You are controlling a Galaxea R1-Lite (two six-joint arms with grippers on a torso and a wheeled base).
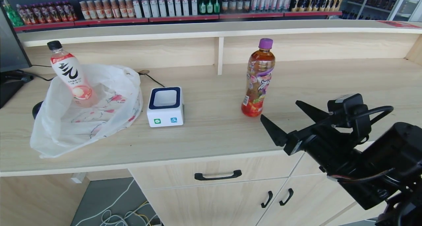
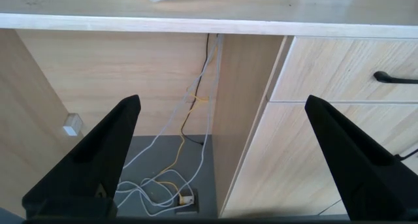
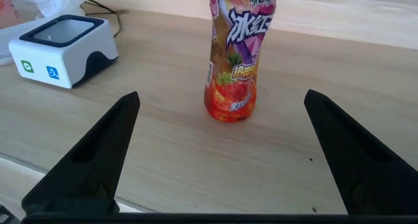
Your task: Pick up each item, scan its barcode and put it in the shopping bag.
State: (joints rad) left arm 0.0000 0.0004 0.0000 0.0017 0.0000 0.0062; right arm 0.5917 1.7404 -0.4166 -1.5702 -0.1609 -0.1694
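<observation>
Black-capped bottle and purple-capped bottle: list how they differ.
The black-capped bottle sits inside the shopping bag; the purple-capped bottle stands on the bare counter. The black-capped bottle holds pale pink drink, the purple-capped bottle amber. Both are capped plastic drink bottles.

**Head camera high, wrist cameras low**

The head view looks forward and down from just before the counter (image 1: 211, 133). It takes in the whole top, the shelves (image 1: 184, 18) behind and the cabinet front (image 1: 230, 193) below. The right wrist view sits low and close at the front edge, facing the back. It shares the bottle (image 3: 232, 61) and scanner (image 3: 65, 54) with the head view. The left wrist view hangs a little above the top's level and faces the cabinet front, sharing the drawer handle (image 2: 395, 77) and floor cables (image 2: 157, 178).
</observation>
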